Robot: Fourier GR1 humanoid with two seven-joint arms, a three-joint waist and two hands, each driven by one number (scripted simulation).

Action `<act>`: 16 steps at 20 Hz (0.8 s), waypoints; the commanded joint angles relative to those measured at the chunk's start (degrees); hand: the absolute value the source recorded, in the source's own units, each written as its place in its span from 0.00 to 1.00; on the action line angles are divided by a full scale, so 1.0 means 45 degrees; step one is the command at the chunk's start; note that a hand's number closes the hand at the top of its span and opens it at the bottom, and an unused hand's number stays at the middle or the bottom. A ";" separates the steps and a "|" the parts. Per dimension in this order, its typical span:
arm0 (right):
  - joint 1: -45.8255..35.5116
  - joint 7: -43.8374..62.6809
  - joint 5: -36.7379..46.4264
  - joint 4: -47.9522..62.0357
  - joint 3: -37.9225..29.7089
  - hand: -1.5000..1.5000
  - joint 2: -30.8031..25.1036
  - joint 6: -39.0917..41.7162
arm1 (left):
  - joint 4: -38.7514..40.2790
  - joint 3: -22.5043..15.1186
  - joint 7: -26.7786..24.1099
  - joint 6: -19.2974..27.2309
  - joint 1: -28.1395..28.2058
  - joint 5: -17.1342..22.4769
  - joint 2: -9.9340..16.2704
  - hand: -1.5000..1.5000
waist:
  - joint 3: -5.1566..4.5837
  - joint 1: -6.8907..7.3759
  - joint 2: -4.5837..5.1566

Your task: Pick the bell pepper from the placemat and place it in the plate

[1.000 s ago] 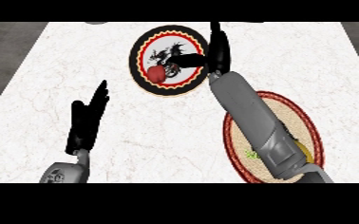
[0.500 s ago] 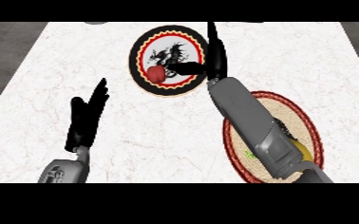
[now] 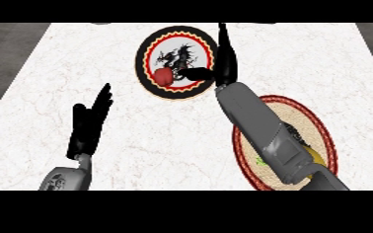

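Two forearms are coming up from the lower edge as we are looking steeply down on a white, faintly veined marble bench [image 3: 109, 54], with a strip of darker grey floor [image 3: 18, 54] showing along its left side. On the far middle of the bench we are seeing a round plate [image 3: 149, 49] with a black rim, a red and yellow zigzag ring and a dark dragon figure on its white centre. At the near right a round woven placemat [image 3: 320, 128] with a dark red border is lying, largely covered by our right forearm, and something yellow and green is peeking out beside that arm, too hidden for us to name. The red bell pepper [image 3: 164, 77] is sitting inside the plate, on its lower left part; it is looking roundish from here, so we are not able to tell its long axis or which way its stem is pointing. Our right hand [image 3: 226, 61] is standing over the plate's right edge with its fingers straight and pointing away from us, released, while its thumb is sticking out leftward toward the pepper; whether the thumb tip is touching it we cannot tell. Our left hand [image 3: 89, 123] is resting at the near left, fingers straight and up, holding nothing.
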 commanded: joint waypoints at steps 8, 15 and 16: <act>0.0040 -0.0363 -0.0726 0.1177 0.0603 0.00 0.0001 -0.0540 | -0.0109 0.0183 -0.0063 -0.0296 0.0107 0.0117 0.0006 0.50 | 0.0003 -0.0142 -0.0022; -0.0128 -0.1211 -0.0557 0.2521 -0.0173 0.00 -0.0015 0.0180 | -0.0652 0.0367 0.0312 0.0112 0.0488 -0.0179 0.0058 0.50 | 0.0004 -0.0468 -0.0074; 0.0248 -0.0616 -0.0621 0.1700 0.0466 0.00 0.0001 -0.0553 | -0.0915 0.0174 0.0769 0.0064 0.0249 -0.0270 0.0006 0.50 | 0.0004 -0.0363 -0.0089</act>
